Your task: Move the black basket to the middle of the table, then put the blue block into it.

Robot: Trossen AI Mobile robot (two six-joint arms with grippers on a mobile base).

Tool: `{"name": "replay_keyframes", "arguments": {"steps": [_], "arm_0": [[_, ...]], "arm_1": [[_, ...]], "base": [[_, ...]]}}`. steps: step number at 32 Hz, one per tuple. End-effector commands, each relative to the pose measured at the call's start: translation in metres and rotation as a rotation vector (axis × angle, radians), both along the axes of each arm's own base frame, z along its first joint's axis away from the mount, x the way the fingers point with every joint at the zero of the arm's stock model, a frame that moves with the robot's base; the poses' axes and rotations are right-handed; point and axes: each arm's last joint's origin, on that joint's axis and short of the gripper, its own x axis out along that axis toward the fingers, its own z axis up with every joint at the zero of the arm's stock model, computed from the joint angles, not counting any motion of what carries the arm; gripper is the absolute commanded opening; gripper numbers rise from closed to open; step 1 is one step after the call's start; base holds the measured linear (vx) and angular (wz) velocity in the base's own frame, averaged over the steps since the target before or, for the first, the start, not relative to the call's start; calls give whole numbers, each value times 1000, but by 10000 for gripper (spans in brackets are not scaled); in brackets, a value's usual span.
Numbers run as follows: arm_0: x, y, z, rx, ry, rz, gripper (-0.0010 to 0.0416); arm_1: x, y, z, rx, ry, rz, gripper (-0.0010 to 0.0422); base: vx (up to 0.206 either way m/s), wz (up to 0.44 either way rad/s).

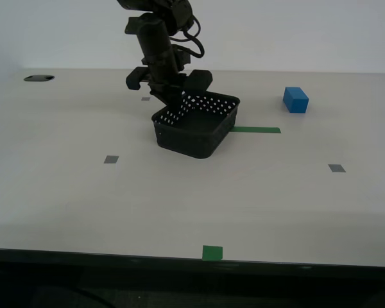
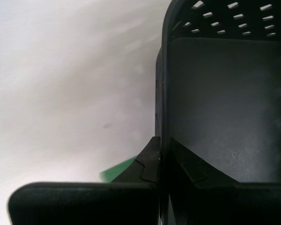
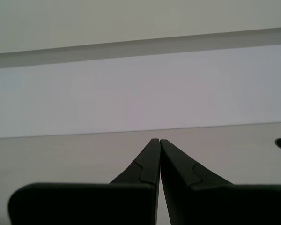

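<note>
The black basket (image 1: 194, 131) sits on the table (image 1: 179, 205) a little behind its middle and looks slightly tilted. My second gripper (image 1: 170, 102) comes down from above and is shut on the basket's back wall at the exterior view's left. In the second wrist view the jaws of my second gripper (image 2: 163, 140) pinch the rim of the basket (image 2: 225, 103). The blue block (image 1: 296, 100) stands alone at the back right, well apart from the basket. My first gripper (image 3: 158, 140) is shut and empty, low over bare tabletop (image 3: 61, 154); it does not show in the exterior view.
A green tape strip (image 1: 255, 129) lies just right of the basket. A green square (image 1: 212, 253) marks the front edge. Grey squares (image 1: 111, 159) (image 1: 337, 168) lie at left and right. A dark oval hole (image 1: 38, 78) is at the back left.
</note>
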Motion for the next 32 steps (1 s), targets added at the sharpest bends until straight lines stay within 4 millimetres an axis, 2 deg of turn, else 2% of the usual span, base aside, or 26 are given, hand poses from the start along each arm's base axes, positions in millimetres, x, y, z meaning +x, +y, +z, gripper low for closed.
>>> {"name": "replay_keyframes", "arguments": {"steps": [1, 5, 12, 23, 26, 27, 29, 30, 32], "arm_0": [[0, 0, 1, 1, -3, 2, 2], [0, 0, 1, 1, -3, 2, 2], [0, 0, 1, 0, -3, 2, 2], [0, 0, 1, 0, -4, 2, 2], [0, 0, 1, 0, -4, 2, 2], [0, 0, 1, 0, -3, 2, 2], [0, 0, 1, 0, -3, 2, 2], [0, 0, 0, 0, -3, 2, 2], [0, 0, 0, 0, 3, 2, 2]], "arm_1": [[-7, -12, -3, -16, 11, -19, -1], [-7, -22, 3, -58, -17, -34, -1], [7, -33, 34, -122, -104, -39, -1], [6, -34, 34, -130, -94, -55, 3], [6, -34, 34, -128, -91, -56, 47], [5, -34, 34, -127, -88, -55, 83], [5, -34, 34, -129, -88, -50, 120], [6, -34, 34, -131, -91, -50, 153], [6, -35, 35, -131, -98, -47, 183]], "base": [[0, 0], [0, 0], [0, 0], [0, 0], [0, 0], [0, 0], [0, 0], [0, 0], [0, 0]]}}
